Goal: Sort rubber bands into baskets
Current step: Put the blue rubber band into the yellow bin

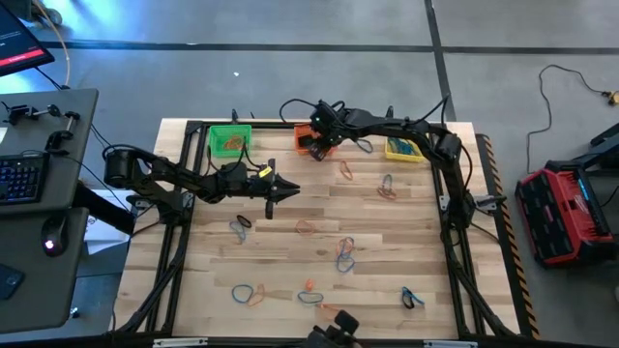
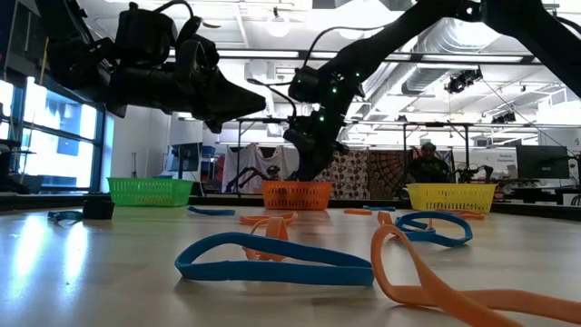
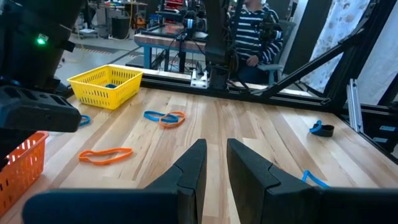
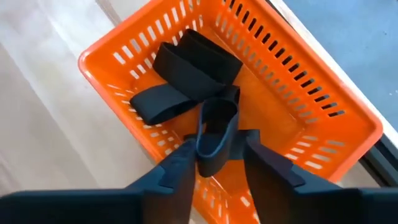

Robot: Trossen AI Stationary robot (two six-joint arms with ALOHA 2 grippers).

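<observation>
Black bands (image 4: 193, 68) (orange basket (image 4: 323, 106))

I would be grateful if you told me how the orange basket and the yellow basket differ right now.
The orange basket holds black bands; the yellow basket shows something blue inside. The right pincer hovers directly over the orange basket with a black band between its fingers, while no pincer is near the yellow basket. Both are small rectangular mesh baskets at the table's far edge.

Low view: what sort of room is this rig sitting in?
Most likely a robotics lab or workshop. Exposed ducts and strip lights run overhead, a person sits at benches with equipment behind the wooden table, and the high view shows a desk with a keyboard and a red tool case.
</observation>
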